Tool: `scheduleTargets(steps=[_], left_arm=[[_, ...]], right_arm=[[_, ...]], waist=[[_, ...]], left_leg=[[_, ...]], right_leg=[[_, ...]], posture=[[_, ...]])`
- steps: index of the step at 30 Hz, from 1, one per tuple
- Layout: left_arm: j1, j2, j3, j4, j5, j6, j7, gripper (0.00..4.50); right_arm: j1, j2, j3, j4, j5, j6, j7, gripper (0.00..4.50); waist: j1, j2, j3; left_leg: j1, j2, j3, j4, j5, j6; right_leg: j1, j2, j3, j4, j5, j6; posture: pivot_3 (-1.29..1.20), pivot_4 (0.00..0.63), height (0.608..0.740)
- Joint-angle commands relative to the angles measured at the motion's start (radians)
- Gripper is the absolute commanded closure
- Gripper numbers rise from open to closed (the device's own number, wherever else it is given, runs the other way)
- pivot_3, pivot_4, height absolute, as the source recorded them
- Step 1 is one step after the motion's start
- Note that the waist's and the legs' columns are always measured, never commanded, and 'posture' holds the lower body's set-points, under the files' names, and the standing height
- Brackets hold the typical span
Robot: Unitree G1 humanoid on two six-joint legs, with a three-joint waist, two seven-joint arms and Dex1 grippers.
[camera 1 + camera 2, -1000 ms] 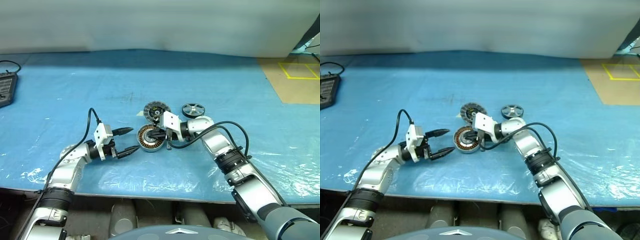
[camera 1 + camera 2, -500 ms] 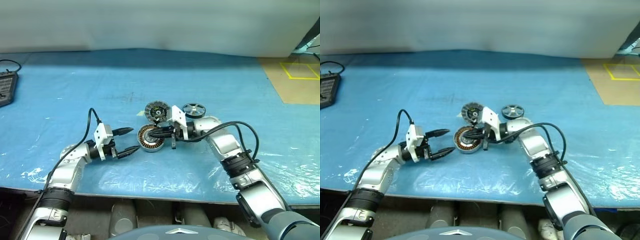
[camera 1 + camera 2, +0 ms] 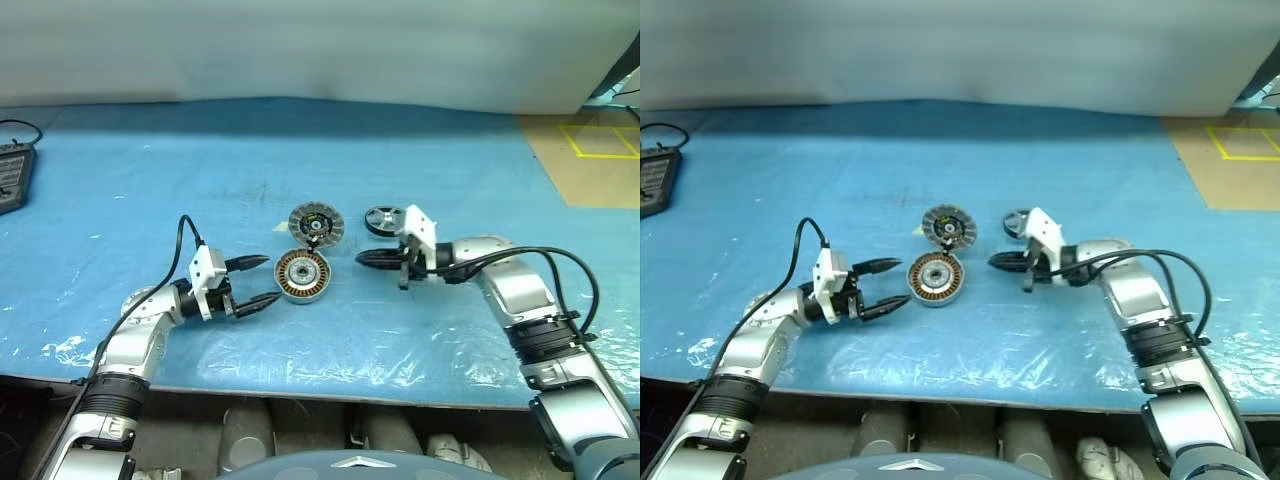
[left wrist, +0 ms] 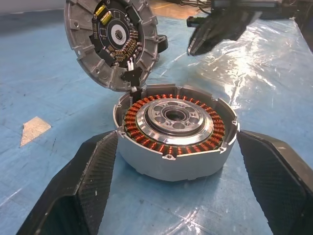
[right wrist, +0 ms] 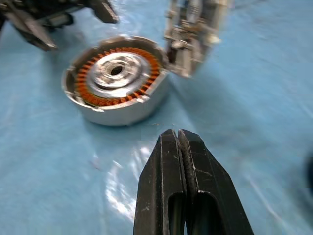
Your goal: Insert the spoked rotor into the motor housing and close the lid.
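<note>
Left gripper [image 3: 262, 283]: nearest the robot, low over the blue sheet [image 3: 150, 190], fingers spread wide and holding nothing, its tips just beside the motor housing on that item's left.

Motor housing [image 3: 302, 275]: short silver cylinder resting flat on the sheet between the two grippers, open face up. Ring of copper-brown windings and a bright central hub with a hole were visible inside. In the left wrist view the housing [image 4: 175, 129] sat between the two black fingers [image 4: 78, 188], apart from both.

Right gripper [image 3: 362, 257]: to the right of the housing and clear of it, black fingers pressed together, pointing left toward the housing, gripping nothing.

Lid [image 3: 315, 223]: grey disc with ribbed rim, just behind the housing, standing tilted with its inner face toward the robot. Dark centre with small coloured parts showed; its lower edge met the housing's rear rim.

Spoked rotor [image 3: 385, 219]: dark round wheel lying on the sheet to the right of the lid, just behind the right gripper's wrist block, partly hidden by it.

Black device [image 3: 12, 178]: at the sheet's far left edge, cable attached.
</note>
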Motion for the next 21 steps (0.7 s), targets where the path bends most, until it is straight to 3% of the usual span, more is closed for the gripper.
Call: scheduleTargets(steps=[1,6,11,14,17,21], left_arm=[[-0.018,-0.002,0.014,-0.006,-0.014,-0.002,-0.011,0.43],[-0.021,-0.007,0.013,-0.005,-0.015,0.002,-0.019,0.43],[-0.017,-0.010,0.014,-0.008,-0.013,0.003,-0.015,0.43],[-0.007,-0.009,0.018,-0.015,-0.013,0.002,-0.009,0.43],[0.001,-0.008,0.020,-0.018,-0.013,0.001,-0.005,0.43],[0.008,-0.010,0.020,-0.022,-0.011,-0.002,0.002,0.43]], right_arm=[[-0.065,-0.010,-0.059,0.051,-0.015,-0.072,-0.049,3.94],[-0.184,-0.013,-0.070,0.207,-0.050,-0.155,-0.078,3.94],[-0.354,-0.003,-0.024,0.516,-0.176,-0.286,-0.134,3.94],[-0.418,0.001,0.009,0.642,-0.236,-0.348,-0.143,3.37],[-0.465,0.013,0.018,0.728,-0.273,-0.395,-0.165,2.40],[-0.484,0.031,0.025,0.751,-0.281,-0.422,-0.124,2.40]], waist=[[-0.001,0.000,0.000],[-0.001,0.000,0.000],[-0.001,0.000,0.000],[-0.001,0.000,0.000],[-0.001,0.000,0.000],[-0.002,0.000,0.000]], left_leg=[[0.000,0.000,0.000,0.000,0.000,0.000],[0.000,-0.003,0.000,0.001,0.000,0.000],[-0.001,-0.003,0.000,0.001,0.000,0.000],[-0.004,-0.003,0.000,0.002,0.000,0.001],[-0.009,-0.003,0.000,0.004,0.002,0.003],[-0.012,-0.002,0.000,0.006,0.001,0.006]], right_leg=[[0.000,0.000,0.000,0.000,0.000,0.000],[-0.001,0.000,0.000,0.001,0.000,0.000],[-0.001,0.000,0.000,0.001,0.000,0.000],[-0.004,0.000,0.000,0.002,0.000,0.000],[-0.009,0.000,0.000,0.004,0.000,0.000],[-0.012,0.000,0.000,0.007,0.000,-0.001]], posture=[[0.00,0.150,0.740],[0.00,0.150,0.740],[0.00,0.150,0.740],[0.00,0.150,0.740],[0.00,0.150,0.740],[0.00,0.150,0.740]])
